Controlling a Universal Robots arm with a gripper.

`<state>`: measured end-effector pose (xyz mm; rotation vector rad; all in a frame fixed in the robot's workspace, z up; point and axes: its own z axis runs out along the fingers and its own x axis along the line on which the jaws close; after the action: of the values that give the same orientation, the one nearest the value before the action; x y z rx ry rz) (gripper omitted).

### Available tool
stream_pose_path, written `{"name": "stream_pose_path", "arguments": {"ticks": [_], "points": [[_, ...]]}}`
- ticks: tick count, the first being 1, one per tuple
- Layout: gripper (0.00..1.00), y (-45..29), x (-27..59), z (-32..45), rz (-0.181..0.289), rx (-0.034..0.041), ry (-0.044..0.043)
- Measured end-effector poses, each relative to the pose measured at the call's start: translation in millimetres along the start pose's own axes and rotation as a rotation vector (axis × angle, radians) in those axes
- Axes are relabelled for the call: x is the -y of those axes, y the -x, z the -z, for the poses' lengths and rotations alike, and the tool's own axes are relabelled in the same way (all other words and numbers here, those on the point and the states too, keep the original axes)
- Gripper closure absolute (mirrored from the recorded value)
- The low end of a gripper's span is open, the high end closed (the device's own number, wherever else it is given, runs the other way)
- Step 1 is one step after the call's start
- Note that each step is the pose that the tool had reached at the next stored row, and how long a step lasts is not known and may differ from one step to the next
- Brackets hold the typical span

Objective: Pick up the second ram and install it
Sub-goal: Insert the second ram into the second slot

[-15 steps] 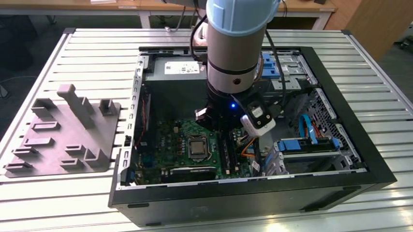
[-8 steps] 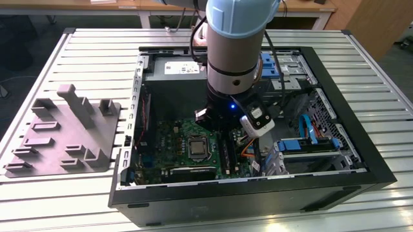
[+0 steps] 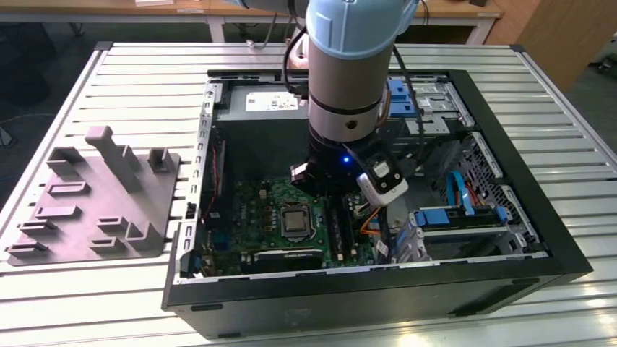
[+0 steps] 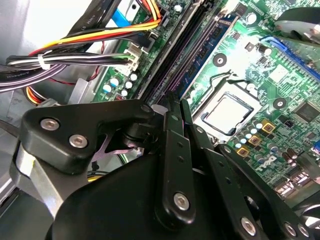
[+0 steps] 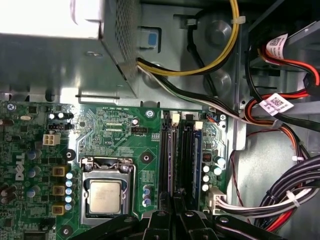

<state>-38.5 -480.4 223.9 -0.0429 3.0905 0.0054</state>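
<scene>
My black fingers [image 4: 172,145] sit almost together and, as I judge it, pinch the thin, flat, near-black second ram stick [image 5: 175,167] edge-up over its slot on the green motherboard [image 5: 125,125]. In the exterior view its long axis runs 12 to 6 o'clock, directly beneath the fingers, just at 3 o'clock of the silver square processor [image 3: 291,221].
</scene>
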Motion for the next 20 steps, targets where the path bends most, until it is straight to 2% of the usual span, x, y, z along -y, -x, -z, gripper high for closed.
{"name": "stream_pose_path", "arguments": {"ticks": [10,20], "points": [[0.87,-1.2,0.0,-4.6,-0.003,-0.0001,-0.0005],[0.87,-1.2,0.0,-4.9,-0.003,-0.0001,-0.0002]]}}
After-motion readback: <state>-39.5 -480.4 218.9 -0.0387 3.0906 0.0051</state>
